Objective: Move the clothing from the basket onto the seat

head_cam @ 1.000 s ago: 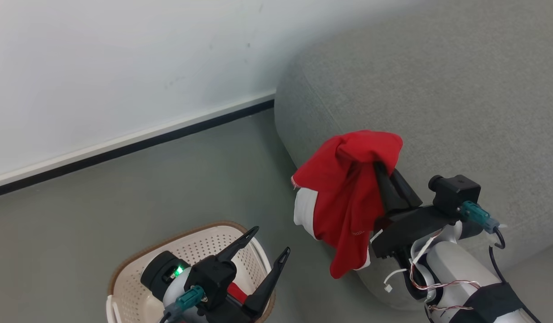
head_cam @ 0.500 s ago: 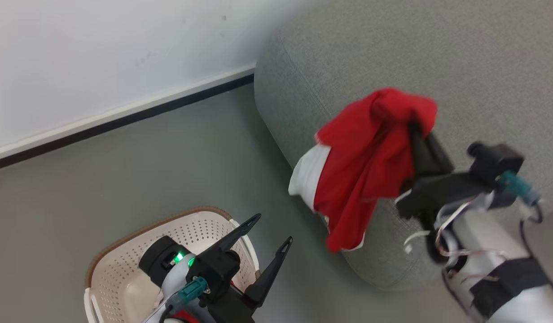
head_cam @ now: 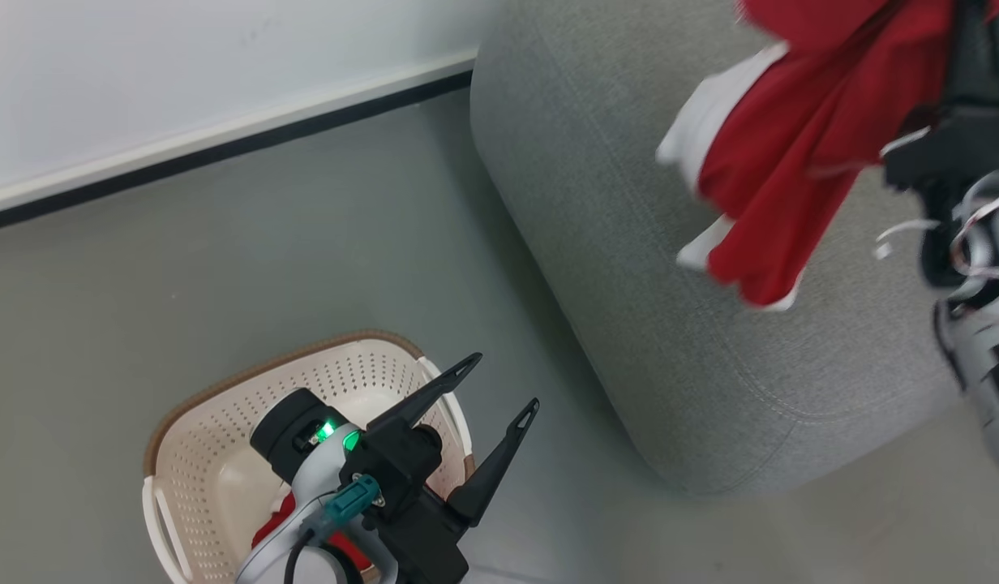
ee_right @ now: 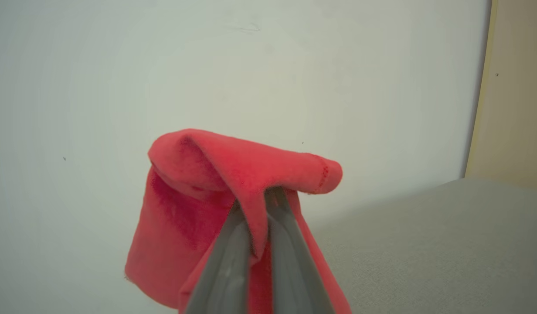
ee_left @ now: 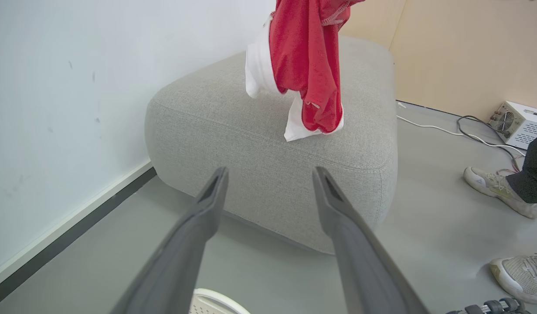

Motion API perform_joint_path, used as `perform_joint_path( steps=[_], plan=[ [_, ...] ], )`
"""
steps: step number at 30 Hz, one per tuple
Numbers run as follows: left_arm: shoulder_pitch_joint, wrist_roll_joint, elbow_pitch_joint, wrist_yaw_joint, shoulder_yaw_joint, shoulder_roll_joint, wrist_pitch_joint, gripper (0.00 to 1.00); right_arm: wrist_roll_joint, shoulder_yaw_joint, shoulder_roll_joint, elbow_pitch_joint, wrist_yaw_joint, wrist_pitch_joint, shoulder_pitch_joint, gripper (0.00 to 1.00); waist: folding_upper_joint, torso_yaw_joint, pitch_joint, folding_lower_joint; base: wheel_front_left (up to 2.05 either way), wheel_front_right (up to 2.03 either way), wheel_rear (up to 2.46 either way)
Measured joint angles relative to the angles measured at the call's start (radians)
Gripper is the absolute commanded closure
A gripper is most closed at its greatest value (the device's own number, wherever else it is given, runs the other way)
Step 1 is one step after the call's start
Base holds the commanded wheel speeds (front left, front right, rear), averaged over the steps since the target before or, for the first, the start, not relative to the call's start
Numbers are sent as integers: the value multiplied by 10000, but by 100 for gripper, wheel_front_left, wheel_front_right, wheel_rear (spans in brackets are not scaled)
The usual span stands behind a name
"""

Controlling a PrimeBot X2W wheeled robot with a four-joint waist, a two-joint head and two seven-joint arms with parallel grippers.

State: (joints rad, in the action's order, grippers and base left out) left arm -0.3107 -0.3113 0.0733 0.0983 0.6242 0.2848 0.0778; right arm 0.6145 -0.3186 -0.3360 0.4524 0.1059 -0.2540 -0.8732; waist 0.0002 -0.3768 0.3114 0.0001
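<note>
Clamping red clothing [head_cam: 791, 162] in right claw [ee_right: 257, 205] above the grey seat [head_cam: 629, 203]. Holding left claw [head_cam: 503, 381] spread wide over the basket [head_cam: 224, 454]

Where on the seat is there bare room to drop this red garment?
The seat is bare all around the red garment, widest on the near side. Crowded: the basket, holding red fabric, left gripper above it.

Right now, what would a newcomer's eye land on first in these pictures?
The bright red garment with white panels, pinched in the shut right gripper and hanging above the grey seat at the head view's upper right. Next, the open left gripper near the cream basket at lower left, where more red fabric lies.
</note>
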Motion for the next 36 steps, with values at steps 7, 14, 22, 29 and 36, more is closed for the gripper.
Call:
perform_joint_path(
  steps=[7,14,22,29,36],
  plan=[
    [-183,48,140,75,81,86,86,0,-146,581,-654,454,8,-27,-1166,100,0,238,438,0,0,0,0],
    [-387,50,316,88,111,268,148,0,-339,984,-1158,1076,12,-27,-1771,100,0,508,968,1,0,0,0],
    [-539,54,479,165,56,564,188,0,-221,1450,-1246,2238,84,-27,-1339,100,0,723,1640,1,0,0,0],
    [-693,54,495,165,50,654,190,0,217,1653,-717,3373,96,-27,-699,100,0,706,1936,1,0,0,0],
    [-793,54,500,173,100,692,192,0,382,1760,-458,4038,94,-25,-542,100,-2,680,2035,0,0,0,0]
  ],
)
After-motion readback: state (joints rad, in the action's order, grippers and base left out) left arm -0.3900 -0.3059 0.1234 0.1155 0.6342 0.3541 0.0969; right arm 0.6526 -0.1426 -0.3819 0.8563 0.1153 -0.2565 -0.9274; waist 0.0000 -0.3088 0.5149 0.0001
